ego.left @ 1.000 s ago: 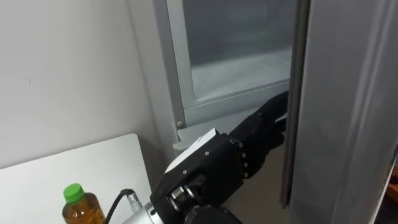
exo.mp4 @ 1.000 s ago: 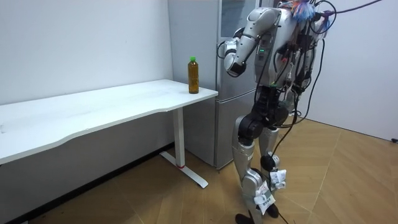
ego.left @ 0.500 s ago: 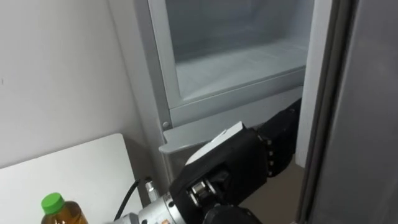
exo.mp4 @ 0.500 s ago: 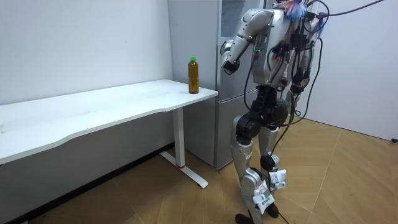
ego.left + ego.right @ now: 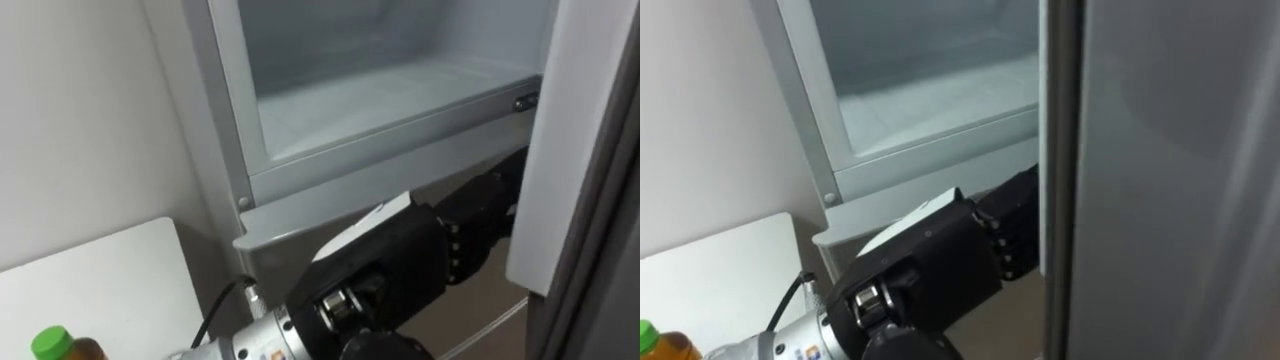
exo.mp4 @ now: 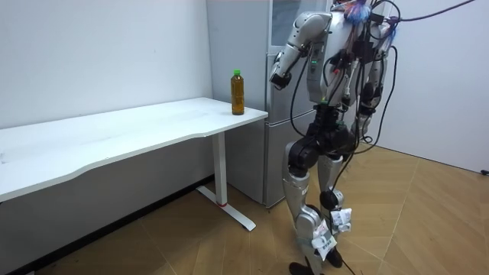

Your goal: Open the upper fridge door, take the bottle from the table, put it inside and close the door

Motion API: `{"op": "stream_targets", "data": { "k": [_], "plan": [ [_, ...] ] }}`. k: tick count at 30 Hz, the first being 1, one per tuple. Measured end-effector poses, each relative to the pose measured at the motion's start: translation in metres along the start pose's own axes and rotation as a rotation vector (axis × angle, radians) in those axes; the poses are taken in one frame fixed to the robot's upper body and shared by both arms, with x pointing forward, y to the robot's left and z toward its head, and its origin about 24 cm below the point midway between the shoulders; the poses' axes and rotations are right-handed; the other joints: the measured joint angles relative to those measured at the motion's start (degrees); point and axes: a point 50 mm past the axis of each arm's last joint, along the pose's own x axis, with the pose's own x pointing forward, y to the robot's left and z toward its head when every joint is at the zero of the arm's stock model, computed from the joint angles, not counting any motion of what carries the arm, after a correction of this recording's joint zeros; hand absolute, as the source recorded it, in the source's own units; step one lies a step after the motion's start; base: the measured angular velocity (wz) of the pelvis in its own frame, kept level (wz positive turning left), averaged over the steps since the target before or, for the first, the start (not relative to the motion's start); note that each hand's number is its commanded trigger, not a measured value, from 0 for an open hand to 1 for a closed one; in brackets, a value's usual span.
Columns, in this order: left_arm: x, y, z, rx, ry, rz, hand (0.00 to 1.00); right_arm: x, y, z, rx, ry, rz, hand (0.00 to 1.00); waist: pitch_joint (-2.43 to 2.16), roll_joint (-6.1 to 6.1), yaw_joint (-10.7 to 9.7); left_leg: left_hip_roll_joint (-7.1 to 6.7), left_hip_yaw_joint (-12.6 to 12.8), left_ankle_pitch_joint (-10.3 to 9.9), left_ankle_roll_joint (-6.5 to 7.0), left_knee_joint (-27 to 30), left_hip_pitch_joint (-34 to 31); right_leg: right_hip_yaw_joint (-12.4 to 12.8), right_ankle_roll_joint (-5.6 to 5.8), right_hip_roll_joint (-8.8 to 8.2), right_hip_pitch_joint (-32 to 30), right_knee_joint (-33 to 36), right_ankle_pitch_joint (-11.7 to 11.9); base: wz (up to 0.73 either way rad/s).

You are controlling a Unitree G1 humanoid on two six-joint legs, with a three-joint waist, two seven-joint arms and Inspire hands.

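Fridge (image 5: 330,195) is right in front of me, and I'm standing at it with the table (image 6: 114,134) on my left. The upper compartment is open, with a pale bare floor (image 5: 380,100) inside behind the grey frame. The upper door (image 5: 1160,180) is swung out toward me and its edge runs top to bottom through the right eye view. My left arm is raised and reaches in low, just under the ledge below the open compartment. Left hand (image 5: 480,215) is at the door's inner edge. The fingertips go behind that edge in both eye views, so I can't tell whether the fingers are apart, together, or gripping the door. Right hand (image 6: 361,114) hangs at my side in the room view and is too small to read the fingers. Bottle (image 6: 238,92) is upright on the table corner nearest the fridge, amber with a green cap (image 5: 50,343), well apart from both hands.
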Motion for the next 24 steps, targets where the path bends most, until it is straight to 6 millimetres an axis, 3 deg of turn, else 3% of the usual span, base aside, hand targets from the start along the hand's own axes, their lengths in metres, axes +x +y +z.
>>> {"op": "stream_targets", "data": {
  "k": [4, 9, 16, 19, 24],
  "plan": [
    [0.000, 0.001, 0.000, 0.001, 0.001, 0.001, 0.00, 0.000, 0.000, 0.001, 0.000, -0.003, 0.006, 0.00, 0.06, 0.29, -0.10, 0.33, 2.25, 0.00, 0.00, -0.03, 0.54, 2.15, -0.24, 0.52, -0.61, 0.04, 0.58, -0.35],
    [0.005, 0.002, 0.002, 0.012, -0.004, -0.013, 0.00, 0.000, -0.001, 0.004, 0.010, -0.006, 0.012, 0.00, 0.36, 1.19, -1.62, 0.45, 4.12, 0.00, 0.00, -0.04, 0.76, 4.56, -0.23, 0.98, -1.51, 0.26, 0.97, -0.29],
    [0.011, -0.001, 0.000, -0.007, 0.000, -0.036, 0.00, 0.001, 0.000, 0.007, 0.022, -0.013, 0.017, 0.00, 0.40, 1.15, -3.00, 1.22, 7.09, -0.02, -0.04, 0.01, 1.29, 8.27, -0.90, 2.41, -2.55, 0.35, 1.75, -0.29],
    [0.013, -0.001, -0.001, -0.013, 0.003, -0.041, 0.00, 0.000, -0.001, 0.008, 0.021, -0.016, 0.017, 0.00, 0.43, 1.16, -4.39, 1.53, 7.15, -0.02, -0.05, 0.02, 1.56, 9.32, -1.16, 2.88, -2.48, 0.28, 1.91, -0.22],
    [0.019, 0.000, -0.002, -0.027, -0.004, -0.052, 0.00, -0.001, -0.006, 0.008, 0.019, -0.013, 0.009, 0.00, 0.46, 1.11, -5.00, 2.37, 7.32, -0.46, -0.79, 0.22, 1.91, 11.12, -1.81, 4.08, -2.69, 0.21, 2.30, -0.20]
  ]
}}
